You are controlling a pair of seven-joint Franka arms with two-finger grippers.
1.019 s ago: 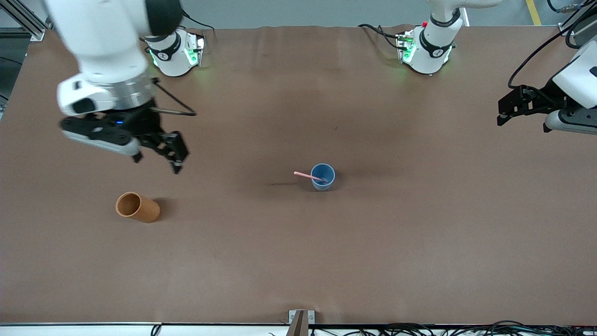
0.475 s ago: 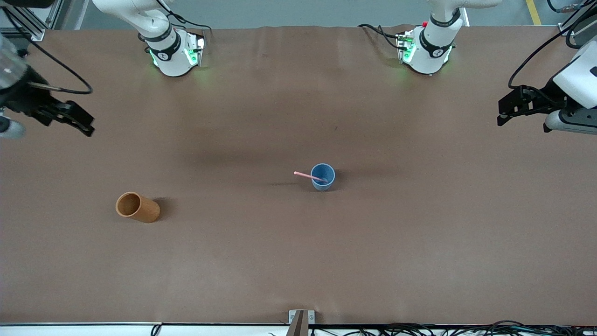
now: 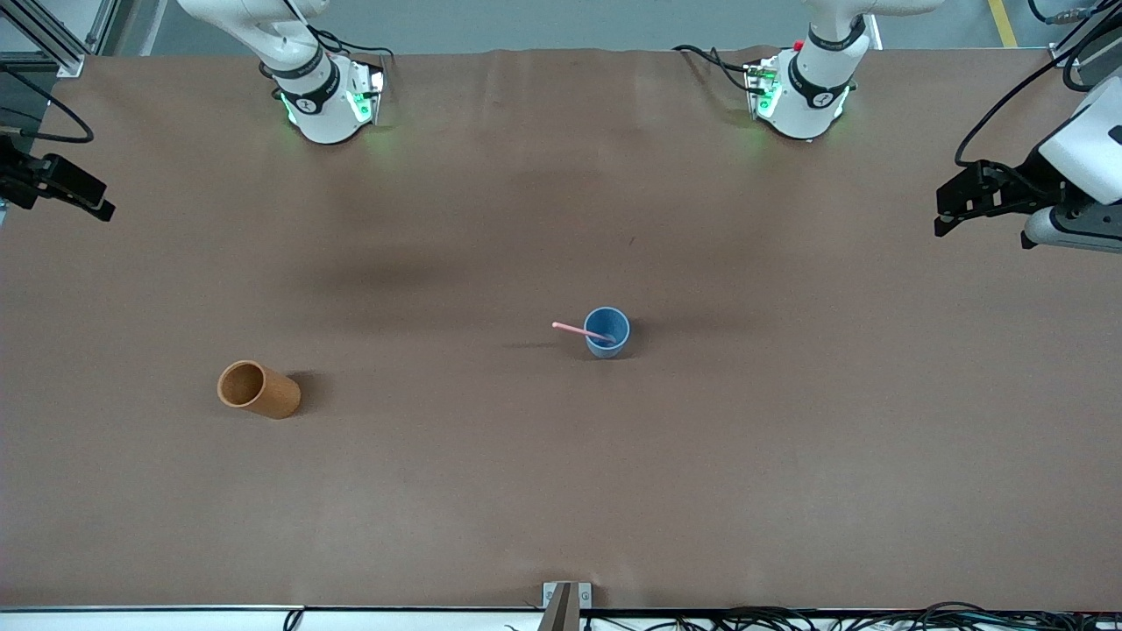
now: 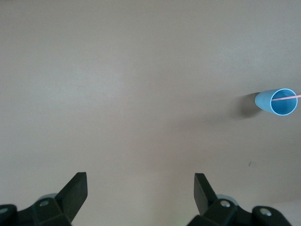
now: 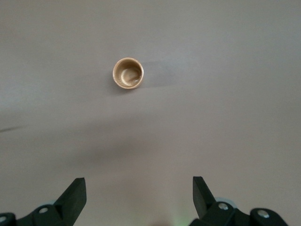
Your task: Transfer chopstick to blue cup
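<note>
The light-blue cup (image 3: 607,331) stands upright near the middle of the table. One pale-pink chopstick (image 3: 572,329) leans in it, its free end poking over the rim toward the right arm's end of the table. The left wrist view shows the blue cup (image 4: 277,101) far off with the chopstick (image 4: 292,96) across its mouth. My left gripper (image 3: 942,210) hangs open and empty over the table's edge at the left arm's end; its jaws (image 4: 140,188) stand wide. My right gripper (image 3: 98,203) is open and empty over the table's edge at the right arm's end, jaws (image 5: 139,188) wide.
An orange-brown cylindrical cup (image 3: 257,389) stands toward the right arm's end of the table, nearer the front camera than the blue cup. The right wrist view looks down into this cup (image 5: 128,73). Brown table surface (image 3: 561,491) lies all around.
The right arm has swung away from the air above the orange-brown cup to its end of the table, gripper still open. The left arm, the cups and the chopstick have not moved.
</note>
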